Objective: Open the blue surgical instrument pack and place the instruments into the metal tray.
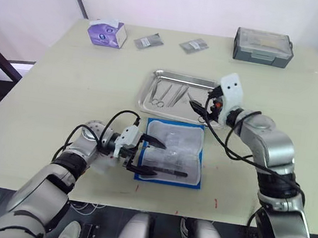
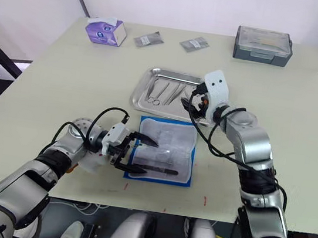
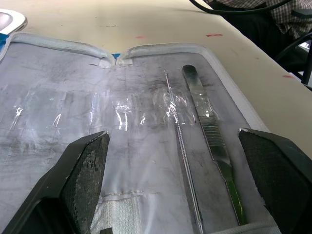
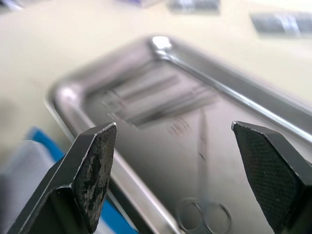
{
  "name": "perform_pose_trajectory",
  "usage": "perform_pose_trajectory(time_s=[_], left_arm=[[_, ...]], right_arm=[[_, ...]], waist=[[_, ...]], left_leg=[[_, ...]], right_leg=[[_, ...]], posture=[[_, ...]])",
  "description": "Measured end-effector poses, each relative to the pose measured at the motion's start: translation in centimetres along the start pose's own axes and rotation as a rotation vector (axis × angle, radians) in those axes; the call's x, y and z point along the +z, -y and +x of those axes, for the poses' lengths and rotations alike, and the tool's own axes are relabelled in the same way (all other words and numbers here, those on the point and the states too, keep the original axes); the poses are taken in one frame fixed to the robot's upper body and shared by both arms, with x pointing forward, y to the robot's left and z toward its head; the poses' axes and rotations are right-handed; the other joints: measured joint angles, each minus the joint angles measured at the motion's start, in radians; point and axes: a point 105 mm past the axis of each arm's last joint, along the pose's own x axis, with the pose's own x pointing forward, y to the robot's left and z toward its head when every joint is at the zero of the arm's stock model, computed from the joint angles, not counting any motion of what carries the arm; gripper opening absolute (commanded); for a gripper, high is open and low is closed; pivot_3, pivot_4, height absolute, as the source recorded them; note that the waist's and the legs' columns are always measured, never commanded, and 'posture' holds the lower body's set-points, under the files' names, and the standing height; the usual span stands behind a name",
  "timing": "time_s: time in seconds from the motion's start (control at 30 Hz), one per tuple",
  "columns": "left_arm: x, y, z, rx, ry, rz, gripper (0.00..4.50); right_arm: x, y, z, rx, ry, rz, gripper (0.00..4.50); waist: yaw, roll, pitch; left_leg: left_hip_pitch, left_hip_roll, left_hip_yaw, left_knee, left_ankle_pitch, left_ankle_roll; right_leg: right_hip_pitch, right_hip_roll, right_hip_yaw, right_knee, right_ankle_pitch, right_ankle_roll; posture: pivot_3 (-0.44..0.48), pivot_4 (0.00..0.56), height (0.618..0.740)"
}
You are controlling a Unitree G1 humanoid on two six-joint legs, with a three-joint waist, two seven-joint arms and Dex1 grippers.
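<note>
Nearest: left gripper (image 1: 145, 154) spread wide, holding nothing, over open blue pack (image 1: 173, 152) at table's (image 1: 63, 82) front edge. Two slim steel tools (image 3: 204, 122) left in clear pockets: light, stiff, slippery; best pinched mid-shaft. Beyond: right gripper (image 1: 199, 107) gaping, empty, over tray (image 1: 148, 91) rim; scissors (image 1: 160, 94) and others inside. No legible writing.

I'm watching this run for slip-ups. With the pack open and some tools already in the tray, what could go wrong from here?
1. The left gripper is open over the pack; the two slim tools lie flat in clear pockets, so the jaws may pinch plastic or drag the pack.
2. The right gripper hangs open at the tray rim by the pack; it could knock the tray and scatter the instruments.
</note>
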Motion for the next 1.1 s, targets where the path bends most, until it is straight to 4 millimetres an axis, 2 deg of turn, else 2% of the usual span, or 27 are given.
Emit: perform_pose_trajectory(time_s=[0.07, 0.1, 0.2, 0.4, 0.73, 0.97, 1.1], left_arm=[[0.0, 0.0, 0.0, -0.001, 0.0, 0.0, 4.5], [-0.1, 0.0, -0.1, 0.002, -0.003, -0.003, 4.5], [-0.1, 0.0, -0.1, 0.003, -0.004, -0.004, 4.5], [-0.1, 0.0, -0.1, 0.001, -0.003, -0.003, 4.5], [0.0, 0.0, -0.1, 0.0, -0.004, -0.002, 4.5], [0.0, 0.0, -0.1, 0.0, -0.005, -0.003, 4.5], [-0.1, 0.0, -0.1, 0.0, -0.006, -0.003, 4.5]], right_arm=[[-1.2, -1.9, -1.6, 0.108, -0.007, -0.034, 3.97], [-2.4, -2.8, -2.3, 0.164, -0.034, -0.037, 3.97], [-4.3, -4.1, -3.7, 0.263, -0.093, -0.075, 3.97], [-7.3, -6.4, -4.6, 0.412, -0.174, -0.154, 3.97], [-10.5, -6.2, -4.4, 0.443, -0.218, -0.188, 3.97], [-11.0, -6.4, -4.2, 0.461, -0.204, -0.203, 3.97], [-11.2, -6.6, -4.2, 0.481, -0.197, -0.207, 3.09]], waist=[[0.004, -0.001, -0.001], [0.004, -0.001, 0.0], [0.004, -0.001, 0.0], [0.005, -0.002, 0.0], [0.007, -0.002, 0.0], [0.007, -0.002, 0.0], [0.006, -0.003, 0.0]], left_leg=[[0.0, 0.0, 0.0, 0.0, 0.0, 0.0], [0.0, 0.0, 0.001, 0.0, 0.0, 0.0], [0.001, 0.0, 0.001, 0.0, 0.0, 0.0], [0.001, 0.0, 0.001, 0.0, 0.0, 0.0], [0.001, 0.0, 0.001, 0.0, 0.0, 0.0], [0.001, 0.0, 0.001, 0.0, 0.0, 0.0], [0.001, 0.0, 0.001, 0.0, 0.0, 0.0]], right_leg=[[0.0, 0.0, 0.0, -0.001, 0.0, 0.0], [0.0, 0.0, 0.001, 0.0, 0.0, 0.0], [0.0, 0.001, 0.001, 0.0, 0.0, 0.0], [0.0, 0.001, 0.001, 0.0, 0.0, 0.0], [0.0, 0.001, 0.001, 0.0, 0.0, 0.0], [0.0, 0.001, 0.001, 0.0, 0.0, 0.0], [0.0, 0.001, 0.001, 0.0, 0.0, 0.0]], posture=[[0.0, 0.15, 0.738], [0.0, 0.15, 0.738], [0.0, 0.15, 0.738], [0.0, 0.15, 0.738], [0.0, 0.15, 0.738], [0.0, 0.15, 0.738], [0.0, 0.15, 0.738]])
